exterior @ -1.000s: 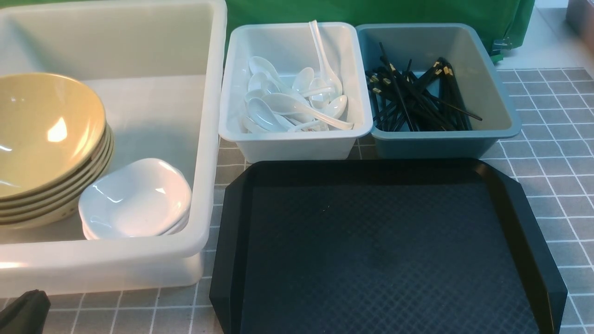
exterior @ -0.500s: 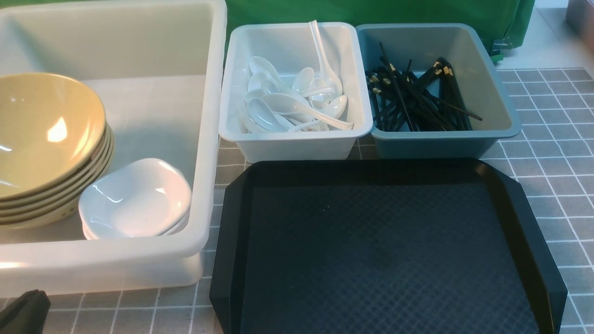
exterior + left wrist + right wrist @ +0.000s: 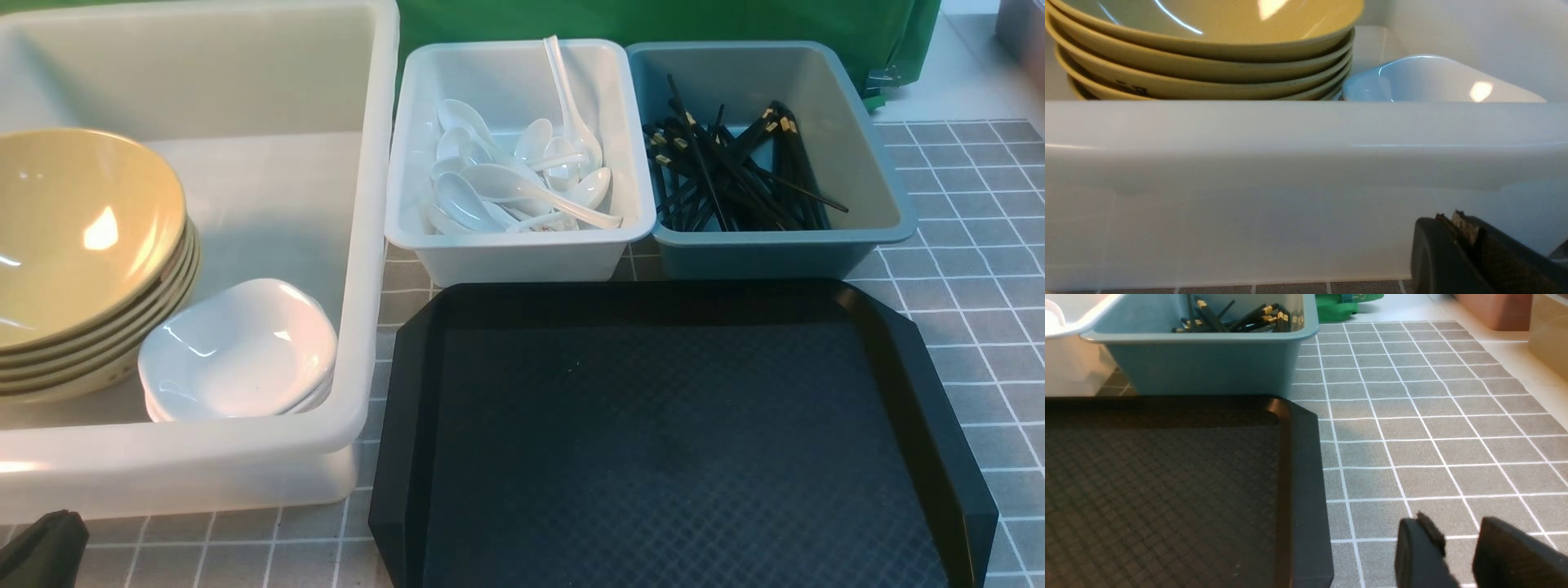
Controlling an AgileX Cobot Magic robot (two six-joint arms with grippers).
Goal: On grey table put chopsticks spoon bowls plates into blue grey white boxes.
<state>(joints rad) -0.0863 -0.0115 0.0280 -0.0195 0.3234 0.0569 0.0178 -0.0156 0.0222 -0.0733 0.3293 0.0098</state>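
Large white box (image 3: 359,245): holds stacked tan bowls (image 3: 82,237) and white plates (image 3: 237,351).
Middle box (image 3: 522,253): spoons (image 3: 506,184).
Blue-grey box (image 3: 767,249): chopsticks (image 3: 735,175).
Left end effector (image 3: 1466,245): fingers together, empty, beside large box.
Right end effector (image 3: 1457,551): fingers apart, empty, over grey surface (image 3: 1433,428).

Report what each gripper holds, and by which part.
Nothing is held. The left gripper is shut on nothing; the right gripper has a gap between its jaws, with nothing in it.
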